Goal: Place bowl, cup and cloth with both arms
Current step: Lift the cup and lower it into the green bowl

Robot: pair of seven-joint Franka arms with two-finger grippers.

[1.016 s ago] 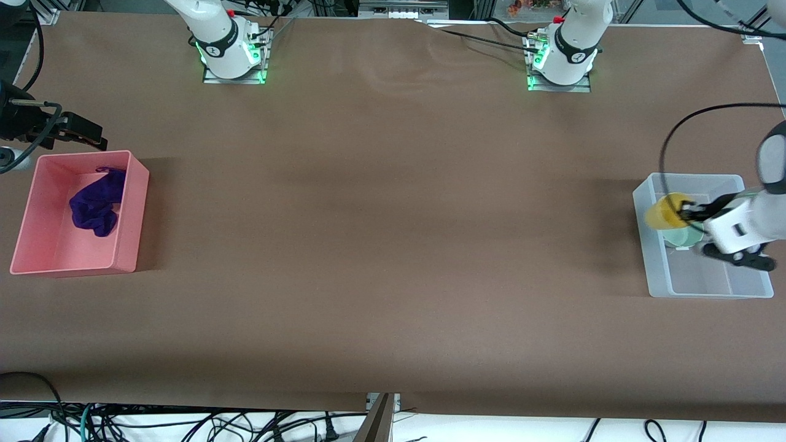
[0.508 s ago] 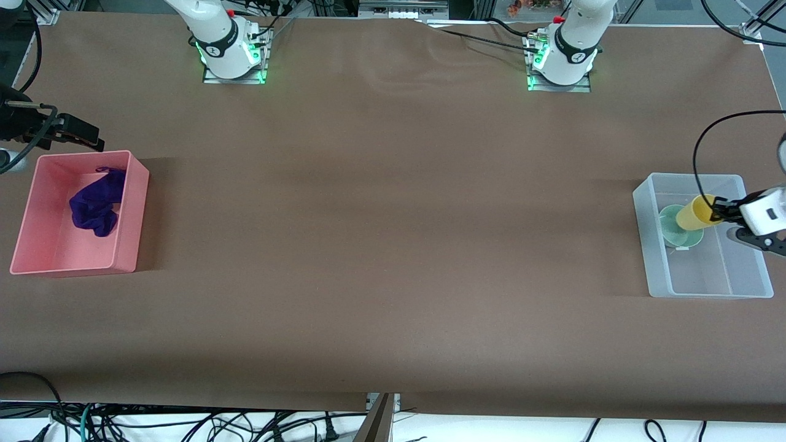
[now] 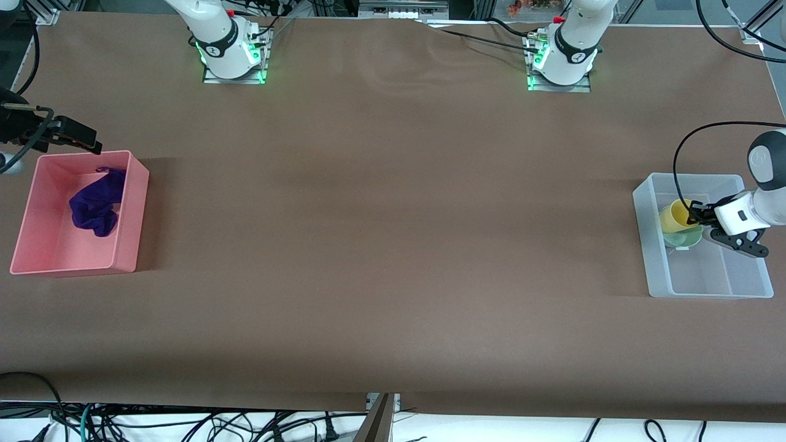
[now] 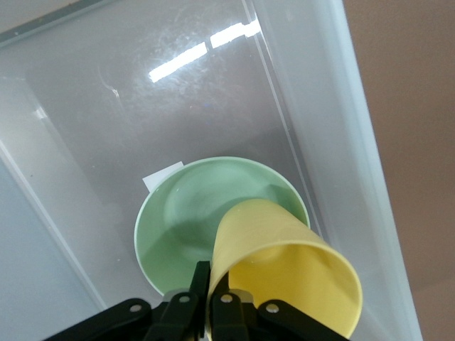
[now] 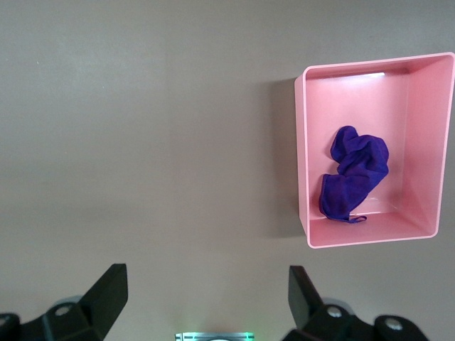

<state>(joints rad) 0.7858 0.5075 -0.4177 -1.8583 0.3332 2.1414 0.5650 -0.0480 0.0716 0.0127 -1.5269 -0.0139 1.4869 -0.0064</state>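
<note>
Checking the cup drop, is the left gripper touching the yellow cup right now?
Touching. The left wrist view shows the left gripper shut on the yellow cup's rim, held tilted over the green bowl.

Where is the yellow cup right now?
The yellow cup is held tilted in the shut left gripper, over the mint-green bowl inside the clear plastic bin at the left arm's end of the table.
</note>
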